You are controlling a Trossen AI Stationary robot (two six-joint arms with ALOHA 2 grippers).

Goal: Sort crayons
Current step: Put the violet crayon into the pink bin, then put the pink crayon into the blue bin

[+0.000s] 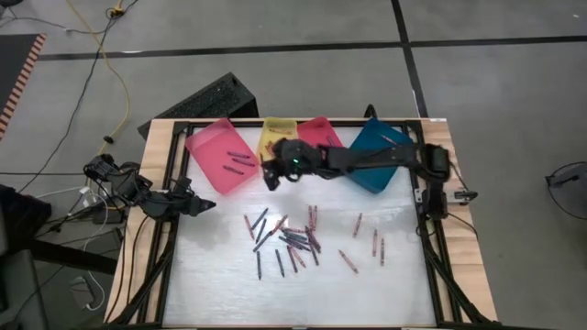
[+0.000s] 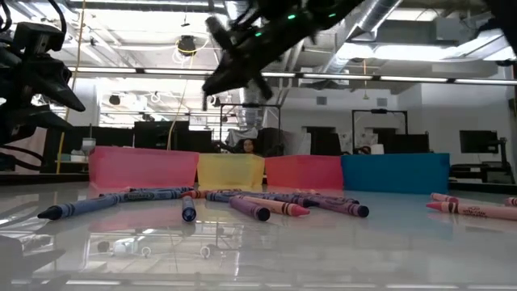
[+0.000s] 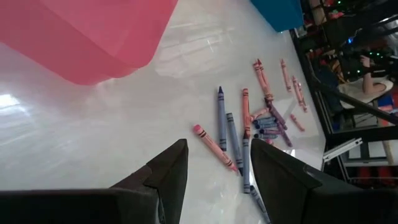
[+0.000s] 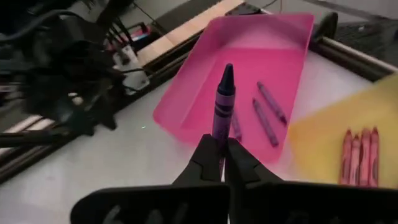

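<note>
Right pincer [image 4: 222,151], clamping a purple crayon [image 4: 222,106], hangs just beside the pink tray's [image 4: 186,93] edge.

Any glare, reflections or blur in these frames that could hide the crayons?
High view: a soft bright patch on the table, crayons still readable. Low view: bright ceiling lights behind, arm in silhouette, glossy surface mirroring the trays. Left wrist view: glare streaks near the pink tray. Right wrist view: held purple crayon sharp.

No text, brand or number can be read anywhere. The crayons [image 2: 266,206] on the table carry paper wrappers with what may be printed markings, but these are too small and blurred to make out.
</note>
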